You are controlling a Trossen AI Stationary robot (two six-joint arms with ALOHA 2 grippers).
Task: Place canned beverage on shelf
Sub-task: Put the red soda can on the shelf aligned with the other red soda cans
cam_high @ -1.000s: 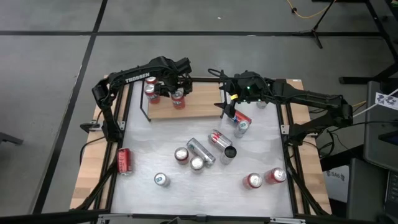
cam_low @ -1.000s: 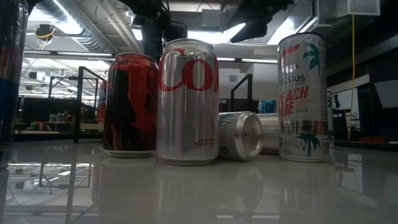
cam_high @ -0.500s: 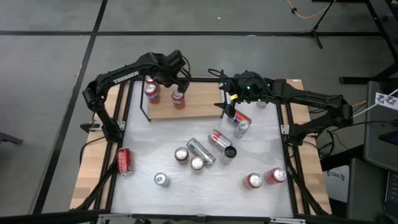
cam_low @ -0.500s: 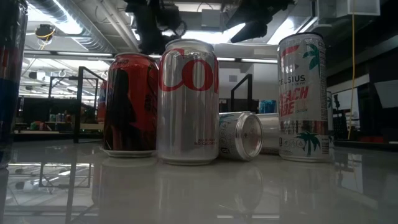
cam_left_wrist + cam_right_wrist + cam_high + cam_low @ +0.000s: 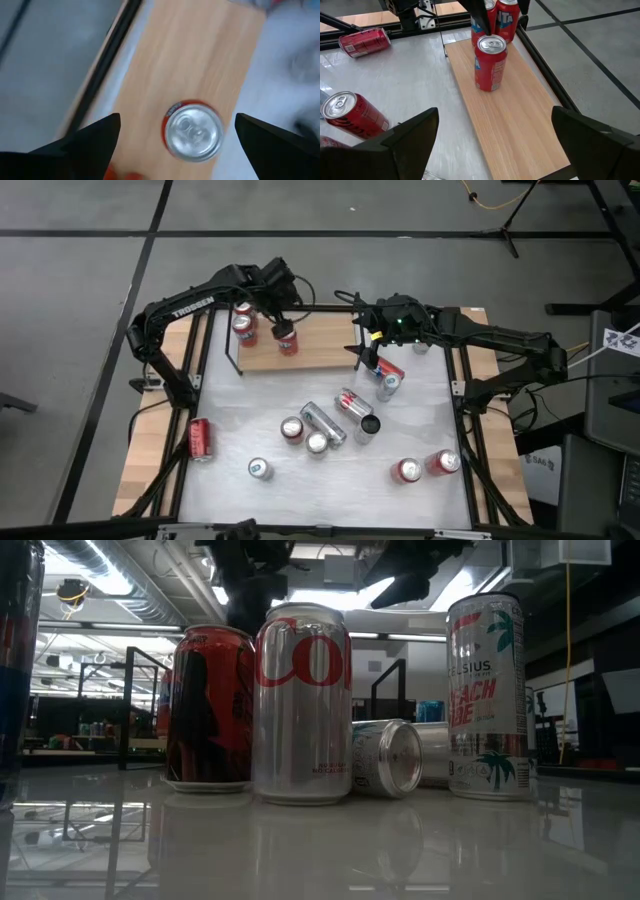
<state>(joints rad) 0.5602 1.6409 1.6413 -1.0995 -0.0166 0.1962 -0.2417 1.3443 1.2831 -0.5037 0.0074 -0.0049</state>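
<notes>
A red canned beverage (image 5: 287, 340) stands upright on its base on the light wooden shelf (image 5: 320, 350) at the table's far side. My left gripper (image 5: 284, 314) hangs open right above it, a finger on either side of the can's silver top (image 5: 192, 131), apart from it. Two more red cans (image 5: 503, 19) stand at the shelf's left end. My right gripper (image 5: 364, 352) waits open over the shelf's right end, looking along the board (image 5: 520, 110) at the can (image 5: 490, 62).
Several cans stand or lie on the white tabletop (image 5: 250, 405): silver ones lying mid-table (image 5: 325, 423), a red one lying at the left (image 5: 200, 438), two at the near right (image 5: 425, 467), one below my right gripper (image 5: 388, 378). Black rails (image 5: 232, 352) edge the shelf.
My left gripper has risen from around the red can on the shelf and rolled about its own pointing line, staying open. The can stands upright where it was. My right arm has kept still.
</notes>
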